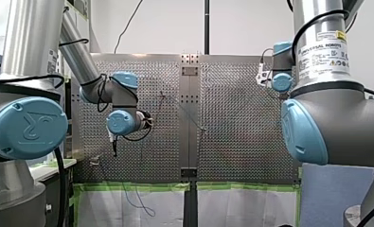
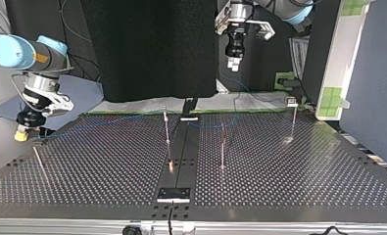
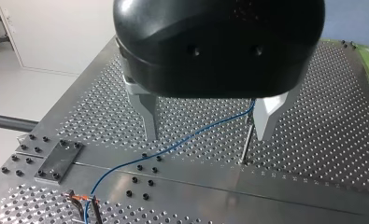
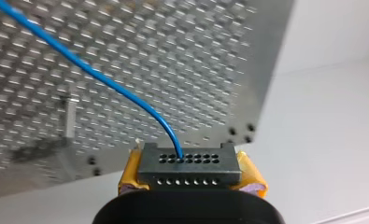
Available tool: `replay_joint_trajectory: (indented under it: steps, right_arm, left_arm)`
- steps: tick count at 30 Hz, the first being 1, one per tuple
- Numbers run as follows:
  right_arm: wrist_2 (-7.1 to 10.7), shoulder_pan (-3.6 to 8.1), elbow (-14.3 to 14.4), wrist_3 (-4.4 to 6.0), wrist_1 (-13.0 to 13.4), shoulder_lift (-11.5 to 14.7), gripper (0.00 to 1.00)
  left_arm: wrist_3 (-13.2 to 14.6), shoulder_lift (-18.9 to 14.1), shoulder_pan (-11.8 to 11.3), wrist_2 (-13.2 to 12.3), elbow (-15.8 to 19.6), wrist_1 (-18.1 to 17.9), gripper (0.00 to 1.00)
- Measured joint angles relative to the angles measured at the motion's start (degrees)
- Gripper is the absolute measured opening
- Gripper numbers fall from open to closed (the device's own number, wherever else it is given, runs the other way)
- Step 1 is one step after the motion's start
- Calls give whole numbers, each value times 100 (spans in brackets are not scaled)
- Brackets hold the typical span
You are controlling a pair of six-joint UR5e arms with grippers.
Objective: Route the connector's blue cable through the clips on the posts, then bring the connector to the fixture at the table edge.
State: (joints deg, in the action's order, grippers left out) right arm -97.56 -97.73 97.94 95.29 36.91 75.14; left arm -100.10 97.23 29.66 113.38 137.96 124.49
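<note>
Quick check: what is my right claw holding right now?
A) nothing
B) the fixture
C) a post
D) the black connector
D: in the right wrist view the black connector sits clamped between the right claw's yellow pads, with the blue cable leaving it.

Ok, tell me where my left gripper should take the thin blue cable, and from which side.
Grip the thin blue cable on the open span below my open left gripper, just short of the slim metal post, coming down from above. The span runs nearly along the gripper's closing line, so the wrist probably needs turning to straddle it.
</note>
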Motion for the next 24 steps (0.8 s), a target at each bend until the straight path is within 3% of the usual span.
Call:
replay_joint_trajectory:
  steps: [5, 11, 16, 24]
  right_arm:
    - [13, 47, 2, -105, -3, -33, 0]
    - [95, 107, 3, -141, -105, -260, 0]
    - [281, 140, 3, -172, -179, -399, 0]
    - [691, 268, -3, -132, -206, -525, 0]
  left_arm:
    - [0, 0, -14, 0, -2, 12, 100]
    - [7, 0, -18, 4, -2, 35, 100]
    - [9, 0, -24, 4, -4, 50, 100]
    - [55, 0, -30, 4, -1, 70, 100]
